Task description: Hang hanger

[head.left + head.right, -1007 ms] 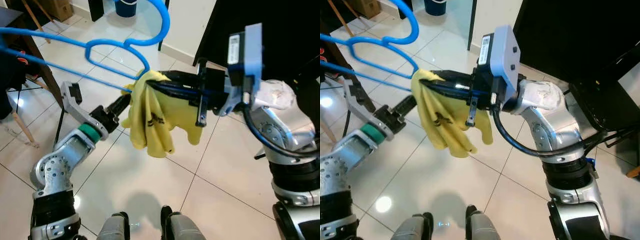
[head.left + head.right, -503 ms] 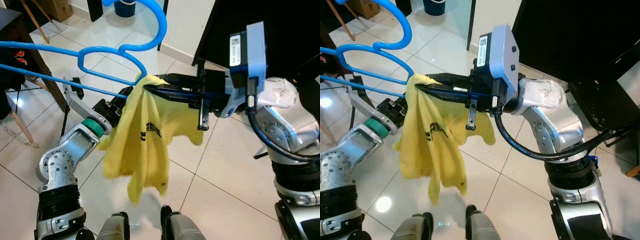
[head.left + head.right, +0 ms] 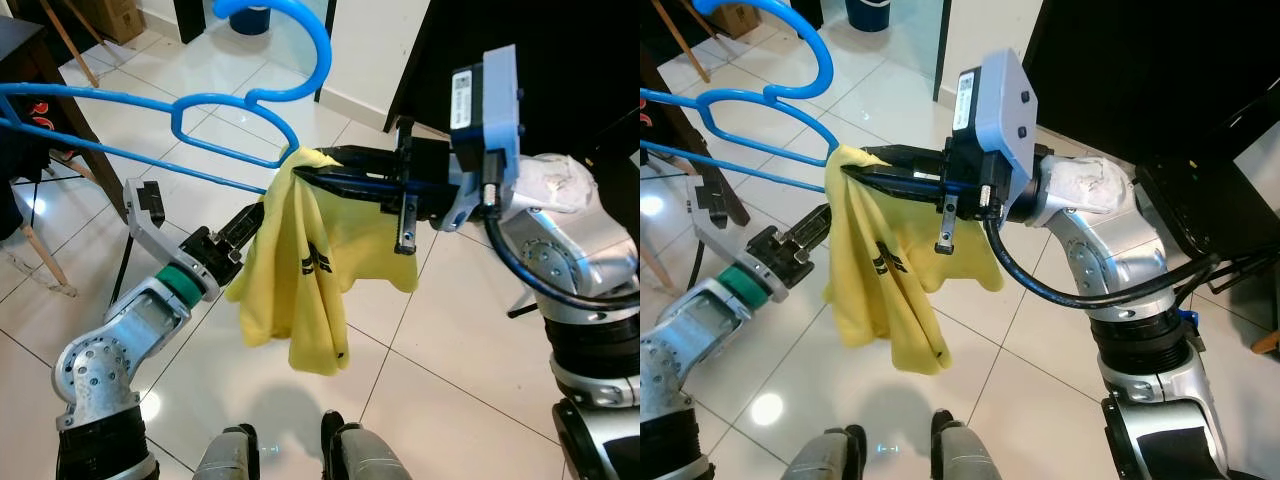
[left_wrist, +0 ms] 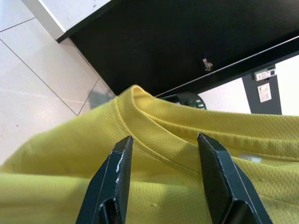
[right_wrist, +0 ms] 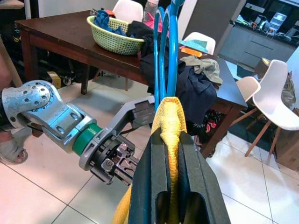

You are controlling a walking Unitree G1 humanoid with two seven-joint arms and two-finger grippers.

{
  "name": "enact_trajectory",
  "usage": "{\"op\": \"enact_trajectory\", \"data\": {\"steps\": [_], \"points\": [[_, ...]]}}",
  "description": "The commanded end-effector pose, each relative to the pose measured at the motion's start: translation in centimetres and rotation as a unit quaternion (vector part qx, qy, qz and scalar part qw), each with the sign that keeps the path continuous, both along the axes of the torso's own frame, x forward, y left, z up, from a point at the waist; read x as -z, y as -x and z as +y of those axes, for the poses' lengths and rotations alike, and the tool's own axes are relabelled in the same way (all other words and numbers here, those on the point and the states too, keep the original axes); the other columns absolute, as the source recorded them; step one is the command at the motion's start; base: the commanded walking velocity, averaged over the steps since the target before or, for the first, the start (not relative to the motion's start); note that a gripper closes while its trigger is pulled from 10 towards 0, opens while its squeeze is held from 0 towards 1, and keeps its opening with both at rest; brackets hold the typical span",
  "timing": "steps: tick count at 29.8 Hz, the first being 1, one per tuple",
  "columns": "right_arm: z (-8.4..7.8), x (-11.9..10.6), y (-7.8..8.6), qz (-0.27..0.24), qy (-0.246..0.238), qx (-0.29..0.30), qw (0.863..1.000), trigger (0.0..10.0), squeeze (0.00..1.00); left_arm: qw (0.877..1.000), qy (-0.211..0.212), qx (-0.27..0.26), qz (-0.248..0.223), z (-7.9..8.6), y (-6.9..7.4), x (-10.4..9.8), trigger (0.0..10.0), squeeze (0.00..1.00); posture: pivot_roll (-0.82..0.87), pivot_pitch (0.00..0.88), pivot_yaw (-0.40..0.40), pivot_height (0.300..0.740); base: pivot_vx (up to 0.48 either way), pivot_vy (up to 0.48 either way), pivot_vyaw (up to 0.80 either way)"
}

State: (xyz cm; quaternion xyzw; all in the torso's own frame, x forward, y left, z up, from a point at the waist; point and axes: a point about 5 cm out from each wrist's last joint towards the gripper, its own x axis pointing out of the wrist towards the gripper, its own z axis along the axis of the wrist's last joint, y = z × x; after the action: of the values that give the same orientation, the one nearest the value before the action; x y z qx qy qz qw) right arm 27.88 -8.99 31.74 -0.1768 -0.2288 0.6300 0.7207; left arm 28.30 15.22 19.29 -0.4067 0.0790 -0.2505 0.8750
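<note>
One hanger, one shirt.

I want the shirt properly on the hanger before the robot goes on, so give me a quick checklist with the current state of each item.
1. Right gripper clamped on the yellow fabric T-shirt and the blue plastic hanger: ok.
2. Left gripper open, fingers on either side of the shirt's collar ridge: ok.
3. Left fingers gripping the shirt: not ok, they are apart.
4. Shirt spread over both hanger shoulders: not ok, it hangs bunched at one end.
5. Shirt hem off the white tiled floor: ok.
6. Rail to hang the hook on: cannot tell.
</note>
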Motion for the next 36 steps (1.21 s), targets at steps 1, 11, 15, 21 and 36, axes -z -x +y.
{"op": "enact_trajectory", "data": {"steps": [1, 11, 15, 21, 36], "points": [[0.0, -0.6, 0.3, -0.019, 0.000, -0.007, 1.000, 0.0, 0.00, 1.000, -0.001, 0.006, 0.007, -0.2, 0.3, 0.3, 10.0, 0.00, -0.01, 0.156, -0.011, 0.740, 0.000, 0.000, 0.00], [0.4, -1.5, 1.4, -0.033, -0.002, -0.033, 0.999, 0.0, 0.00, 1.000, 0.008, -0.002, 0.010, -0.5, -1.2, 0.2, 10.0, 0.00, -0.02, 0.156, -0.011, 0.740, 0.000, 0.000, 0.00], [0.5, -1.6, 1.7, -0.035, 0.003, -0.042, 0.999, 0.0, 0.00, 1.000, 0.012, -0.001, 0.007, -0.6, -1.5, -0.2, 10.0, 0.00, -0.03, 0.156, -0.007, 0.740, 0.000, 0.000, 0.00], [0.6, -1.4, 2.2, -0.035, 0.017, -0.059, 0.998, 0.0, 0.00, 1.000, 0.012, -0.001, 0.007, -0.5, -1.5, -0.2, 10.0, 0.00, -0.03, 0.156, -0.008, 0.740, 0.000, 0.000, 0.00], [0.6, -1.4, 1.9, -0.036, 0.019, -0.057, 0.998, 0.0, 0.00, 0.998, -0.018, 0.045, 0.026, -1.5, -0.4, 1.1, 0.0, 0.00, -0.02, 0.149, -0.007, 0.740, 0.000, 0.000, 0.00]]}}
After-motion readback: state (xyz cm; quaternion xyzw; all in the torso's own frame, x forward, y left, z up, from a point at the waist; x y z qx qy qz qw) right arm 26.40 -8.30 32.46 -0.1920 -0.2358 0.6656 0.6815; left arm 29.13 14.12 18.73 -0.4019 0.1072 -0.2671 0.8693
